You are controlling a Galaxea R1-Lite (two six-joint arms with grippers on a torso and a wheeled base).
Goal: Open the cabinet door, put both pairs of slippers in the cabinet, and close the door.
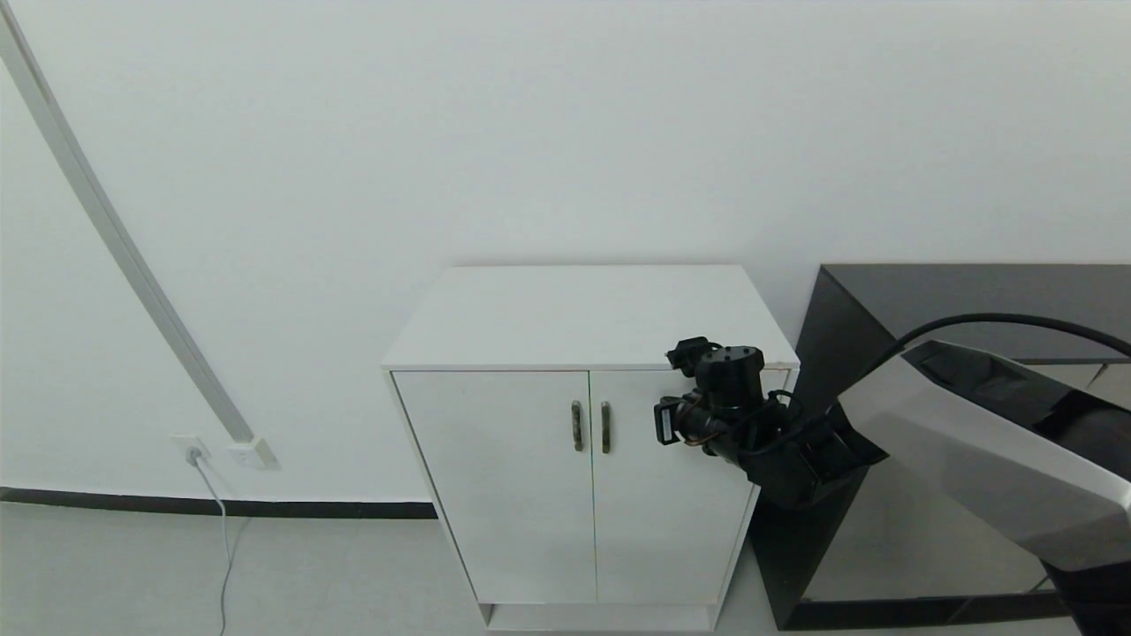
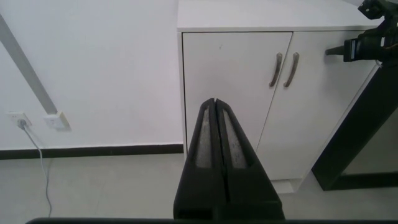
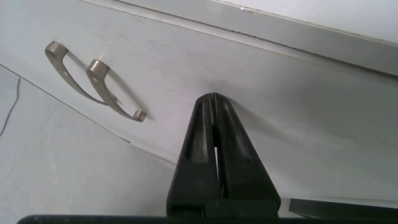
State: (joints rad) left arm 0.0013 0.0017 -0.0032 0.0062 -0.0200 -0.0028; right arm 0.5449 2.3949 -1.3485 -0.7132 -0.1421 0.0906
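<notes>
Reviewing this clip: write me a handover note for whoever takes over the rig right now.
Left gripper: fingers shut, empty, held back from the cabinet and facing it.
Right gripper: fingers shut, empty, tip close to the right door, beside its handle but not on it.
Done: everything; the cabinet is shut.
Left: open the door, put both pairs of slippers in, close it.

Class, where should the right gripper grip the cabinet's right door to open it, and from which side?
Grip the right door's handle at mid-length, coming from the front. It is an upright bar standing off the door by the centre seam, so the right gripper, once opened, should straddle it.
</notes>
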